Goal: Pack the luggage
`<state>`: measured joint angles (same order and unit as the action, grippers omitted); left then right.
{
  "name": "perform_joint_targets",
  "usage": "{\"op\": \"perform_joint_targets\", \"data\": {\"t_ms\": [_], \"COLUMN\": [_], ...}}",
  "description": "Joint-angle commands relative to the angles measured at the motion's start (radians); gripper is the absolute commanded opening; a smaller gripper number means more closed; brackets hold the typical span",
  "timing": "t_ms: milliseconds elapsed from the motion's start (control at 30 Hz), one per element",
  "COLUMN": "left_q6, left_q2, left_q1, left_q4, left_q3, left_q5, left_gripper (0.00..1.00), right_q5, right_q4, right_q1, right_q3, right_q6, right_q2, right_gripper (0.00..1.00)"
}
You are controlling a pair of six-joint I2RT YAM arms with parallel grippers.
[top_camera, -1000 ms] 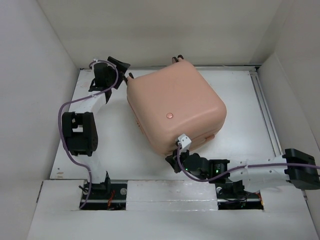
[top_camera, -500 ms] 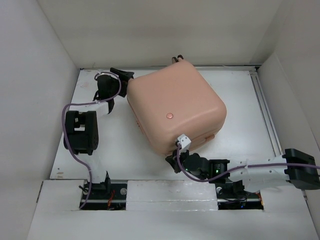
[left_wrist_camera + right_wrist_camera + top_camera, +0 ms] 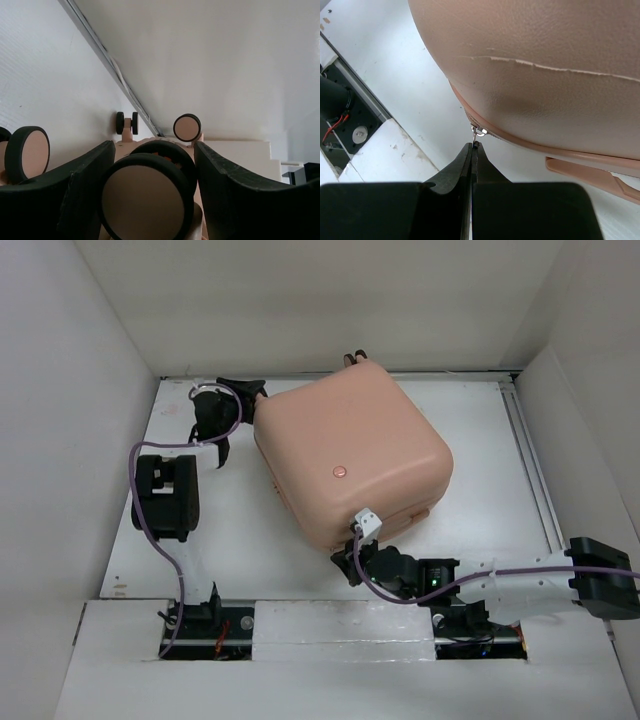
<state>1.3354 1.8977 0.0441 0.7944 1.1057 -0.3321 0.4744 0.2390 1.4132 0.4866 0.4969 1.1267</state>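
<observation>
The luggage [image 3: 350, 455] is a pale peach-pink hard-shell suitcase lying closed in the middle of the white table. My left gripper [image 3: 252, 392] is at its back left corner, open, with its fingers on either side of a black-rimmed caster wheel [image 3: 145, 200]; in the left wrist view my left gripper [image 3: 152, 150] shows a small gap beside the wheel. Other wheels [image 3: 187, 127] show beyond. My right gripper [image 3: 352, 558] is at the near corner, shut on the small metal zipper pull [image 3: 476, 134]. In the right wrist view my right gripper [image 3: 472, 146] sits just below the shell [image 3: 545, 60].
White walls enclose the table [image 3: 480, 430] on the left, back and right. A rail [image 3: 525, 460] runs along the right side. The arm bases sit in slots at the near edge [image 3: 345, 120]. The suitcase's side handle [image 3: 590, 172] shows beside the right gripper.
My left arm has swung right, bringing its gripper against the suitcase's back left corner and around the wheel. The right arm and the suitcase have not moved.
</observation>
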Motion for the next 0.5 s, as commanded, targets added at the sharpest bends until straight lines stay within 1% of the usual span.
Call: {"op": "perform_joint_targets", "data": {"t_ms": [0, 67, 100, 200, 233, 267, 333, 367, 400, 433, 467], "left_q6": [0.034, 0.057, 0.057, 0.079, 0.079, 0.079, 0.079, 0.079, 0.070, 0.070, 0.061], "left_q2": [-0.017, -0.017, -0.017, -0.008, -0.008, -0.008, 0.003, 0.003, 0.003, 0.003, 0.003], "left_q1": [0.002, 0.002, 0.002, 0.002, 0.002, 0.002, 0.002, 0.002, 0.002, -0.007, -0.007], "left_q4": [0.129, 0.140, 0.150, 0.151, 0.160, 0.160, 0.169, 0.169, 0.169, 0.169, 0.183], "left_q3": [0.033, 0.033, 0.033, 0.033, 0.033, 0.042, 0.051, 0.051, 0.051, 0.051, 0.037], "left_q5": [-0.013, -0.013, -0.002, 0.007, 0.007, 0.007, -0.002, -0.002, -0.002, -0.002, -0.002], "left_gripper": [0.57, 0.50, 0.49, 0.49, 0.48, 0.36, 0.25, 0.16, 0.03, 0.00, 0.00], "right_q5": [-0.168, -0.168, -0.178, -0.178, -0.178, -0.178, -0.178, -0.168, -0.168, -0.157, -0.142], "right_q4": [0.129, 0.129, 0.129, 0.129, 0.129, 0.129, 0.129, 0.129, 0.129, 0.129, 0.119], "right_q1": [0.036, 0.036, 0.036, 0.036, 0.036, 0.036, 0.036, 0.036, 0.036, 0.036, 0.036], "right_q3": [0.018, 0.018, 0.018, 0.018, 0.018, 0.018, 0.007, 0.007, -0.002, -0.002, -0.002], "right_q6": [0.019, 0.019, 0.019, 0.028, 0.028, 0.028, 0.028, 0.028, 0.037, 0.037, 0.037], "right_q2": [-0.021, -0.011, -0.011, -0.011, -0.011, -0.011, -0.030, -0.030, -0.053, -0.062, -0.071], "right_gripper": [0.00, 0.00, 0.00, 0.00, 0.00, 0.00, 0.00, 0.00, 0.00, 0.00, 0.00]}}
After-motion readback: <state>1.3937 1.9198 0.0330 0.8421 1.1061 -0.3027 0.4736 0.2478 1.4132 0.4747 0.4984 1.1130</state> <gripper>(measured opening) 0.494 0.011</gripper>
